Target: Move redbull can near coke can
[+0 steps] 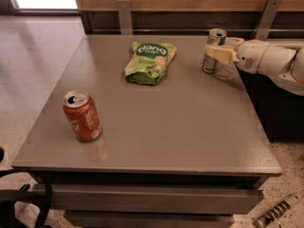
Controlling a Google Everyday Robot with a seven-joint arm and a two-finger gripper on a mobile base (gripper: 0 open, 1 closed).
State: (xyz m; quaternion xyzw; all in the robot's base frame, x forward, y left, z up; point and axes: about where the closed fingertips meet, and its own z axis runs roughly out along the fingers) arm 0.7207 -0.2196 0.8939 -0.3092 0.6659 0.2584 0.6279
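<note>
Tabletop (pixel 190 127): end effector (pixel 215 50) around redbull can (pixel 210 65)

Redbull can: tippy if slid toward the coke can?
Tall and slim, so the redbull can probably tips if pushed high; the gripper, far right, is at its upper half. The glossy table likely lets it slide easily.

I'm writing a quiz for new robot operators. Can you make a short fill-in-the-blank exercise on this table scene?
1. The gripper is at the redbull can, far from the ___-coloured coke can.
2. The coke can stands ___, not on its side.
3. The bag between the cans is ___ in colour.
4. The table bears ___ cans.
Missing words: red; upright; green; two.
</note>
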